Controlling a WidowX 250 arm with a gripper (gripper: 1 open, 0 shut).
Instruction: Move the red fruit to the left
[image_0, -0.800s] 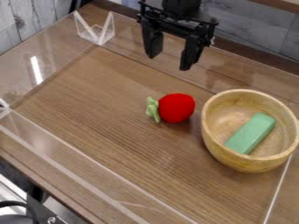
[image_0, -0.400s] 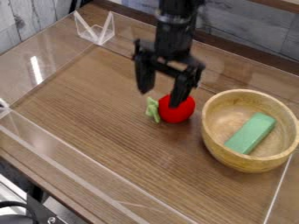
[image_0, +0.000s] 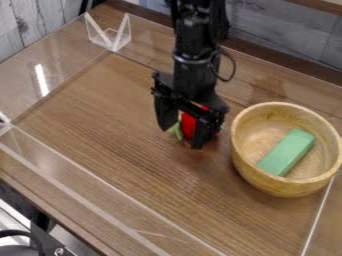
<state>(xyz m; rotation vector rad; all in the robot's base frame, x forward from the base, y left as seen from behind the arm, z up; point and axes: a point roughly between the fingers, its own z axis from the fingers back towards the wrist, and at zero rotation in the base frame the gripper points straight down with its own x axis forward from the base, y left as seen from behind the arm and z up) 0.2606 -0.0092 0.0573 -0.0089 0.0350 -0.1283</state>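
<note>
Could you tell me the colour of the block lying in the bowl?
Green; the block shows clearly in the camera view, inside the wooden bowl.

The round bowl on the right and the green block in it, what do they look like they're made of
The round light-tan bowl looks like wood with a smooth satin finish: faint grain and a soft sheen show on its thick rim. The green rectangular block inside it has flat, even colour and crisp edges with no grain, so it could be painted wood or plastic; the picture does not settle which.
</note>
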